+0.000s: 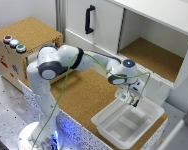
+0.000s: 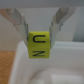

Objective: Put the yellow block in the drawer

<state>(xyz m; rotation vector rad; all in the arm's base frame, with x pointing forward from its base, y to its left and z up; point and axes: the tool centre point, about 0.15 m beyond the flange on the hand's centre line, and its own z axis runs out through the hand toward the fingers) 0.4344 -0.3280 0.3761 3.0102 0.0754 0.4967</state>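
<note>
The white Franka arm reaches out over the cork-covered table (image 1: pixel 86 95), its gripper (image 1: pixel 134 101) hanging above the far rim of the white plastic tray (image 1: pixel 128 121). In the wrist view the gripper (image 2: pixel 39 31) is closed on the small bright yellow block (image 2: pixel 39 45) with black letters on its face; the two grey fingers (image 2: pixel 20 22) press against the block's upper sides, and the block hangs clear above the tray's white rim (image 2: pixel 30 75). In the exterior view the block is only a tiny yellowish speck (image 1: pixel 136 103) at the fingertips, too small to make out further.

The cork-topped wooden box (image 1: pixel 25 50) with red, blue and green round buttons (image 1: pixel 14 43) stands at the exterior view's left, well apart from the gripper, behind the arm's base. Its drawer front is hidden by the arm. A tall white cabinet door (image 1: pixel 94 22) with a black handle (image 1: pixel 89 19) stands at the back, beside an open cork-floored compartment (image 1: pixel 154 55).
</note>
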